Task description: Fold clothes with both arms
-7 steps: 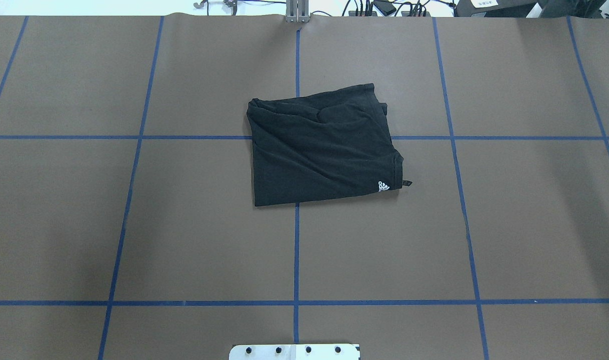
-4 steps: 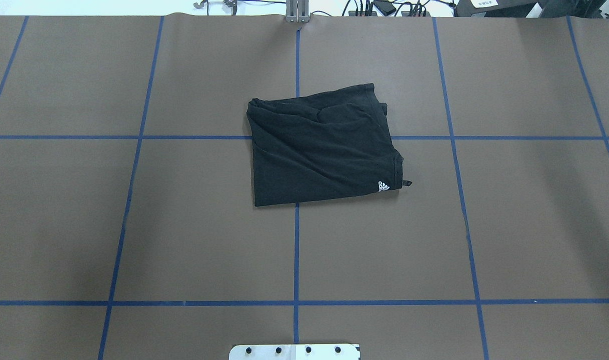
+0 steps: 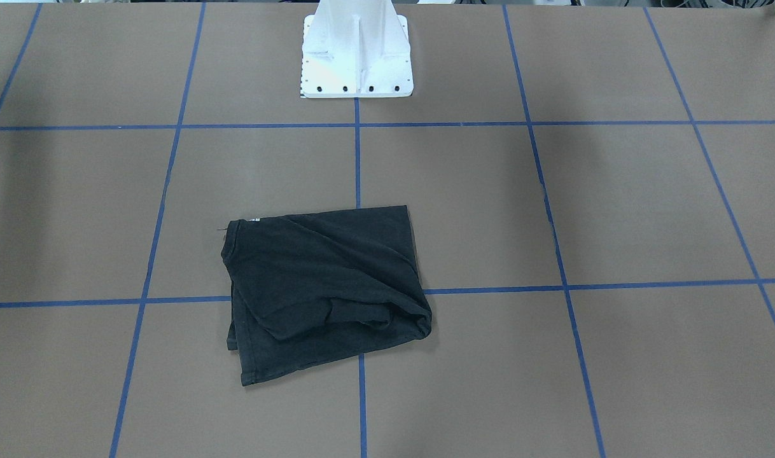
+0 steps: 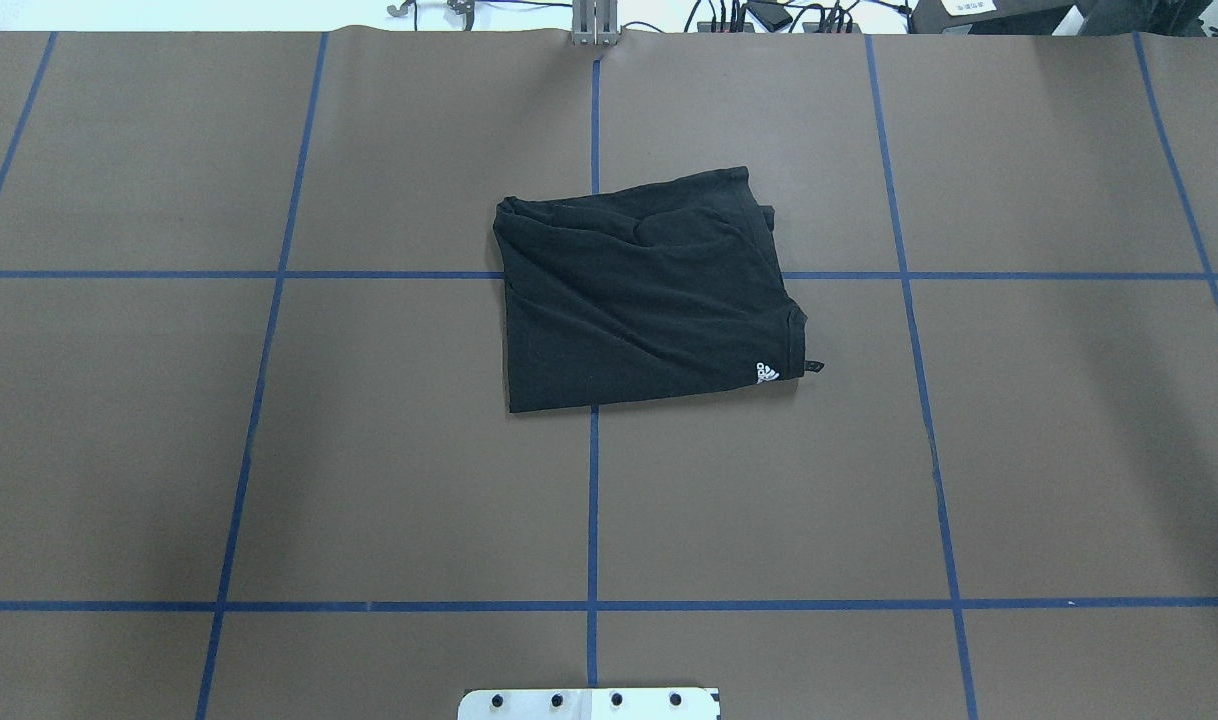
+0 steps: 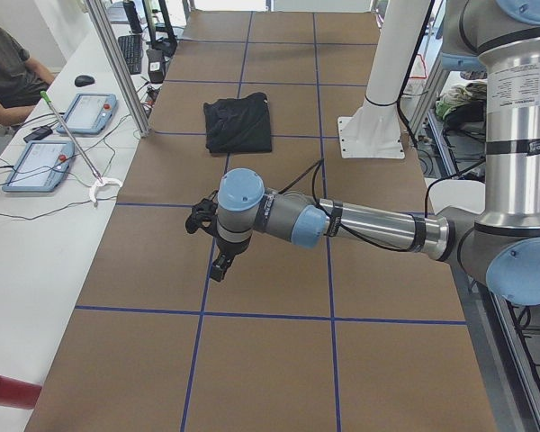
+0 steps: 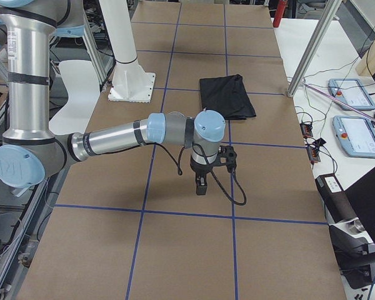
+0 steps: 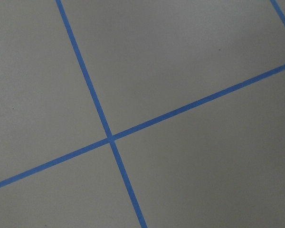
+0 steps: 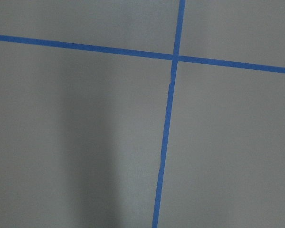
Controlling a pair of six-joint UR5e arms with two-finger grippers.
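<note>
A black T-shirt (image 4: 649,295) is seen lying folded into a rough rectangle at the middle of the desk (image 4: 269,450), spread across a crossing of the blue tape lines (image 4: 591,500) and well apart from the white base stand (image 3: 356,57). It is touched by nothing. The left gripper (image 5: 220,269) and the right gripper (image 6: 200,186) are held above bare paper toward opposite ends of the desk, pointed downward. Whether they stand wide or narrow cannot be told, as they are caught only by the side cameras; nothing but tape and brown surface is shown by the wrist cameras. The folding is judged to be all but done. Trouble could yet be caused by the loose, rumpled layers along the edge farthest from the robot: were a single layer pinched there, the bundle could be dragged open, and the small tag (image 4: 815,367) jutting out beside the white logo (image 4: 767,372) could be snagged. The desk is covered in matte brown paper, gridded in tape. Alongside, a white bench (image 5: 36,234) is set with control panels (image 5: 88,112) and cables, a person (image 5: 4,63) is seated at it, and frame posts (image 5: 117,63) are visible.
</note>
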